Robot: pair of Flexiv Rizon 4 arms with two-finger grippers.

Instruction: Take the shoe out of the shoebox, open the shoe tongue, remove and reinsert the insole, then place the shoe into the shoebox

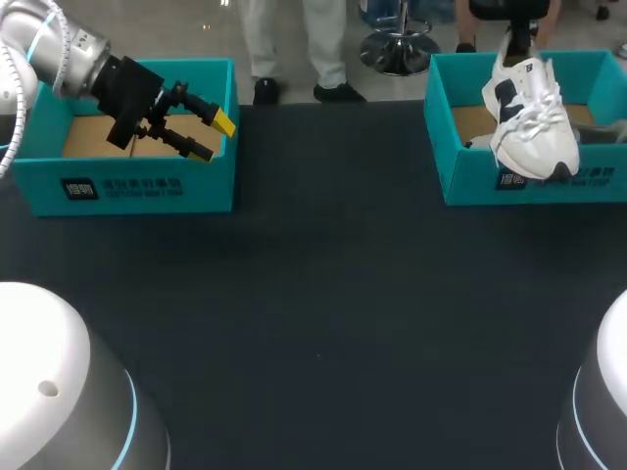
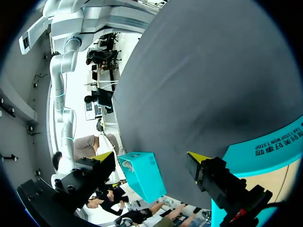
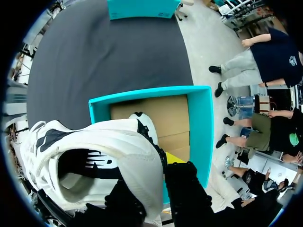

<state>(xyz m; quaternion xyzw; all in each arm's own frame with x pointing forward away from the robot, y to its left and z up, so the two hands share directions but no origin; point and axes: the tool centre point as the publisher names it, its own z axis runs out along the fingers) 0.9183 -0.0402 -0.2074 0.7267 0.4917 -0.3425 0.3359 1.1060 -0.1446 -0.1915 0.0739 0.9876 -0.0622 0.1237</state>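
left arm (image 1: 61,51): silver, blue ring | left claw (image 1: 213,137): black, yellow tips | bases (image 1: 59,392): white, blue band

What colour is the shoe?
White with dark navy patches and white laces. The head view shows the shoe best.

The right gripper (image 3: 155,178) pinches a white shoe (image 3: 94,146) by the rim of its opening, over an open teal shoebox (image 3: 201,127) on the dark table (image 3: 94,61). Another teal box (image 3: 142,8) stands well apart.
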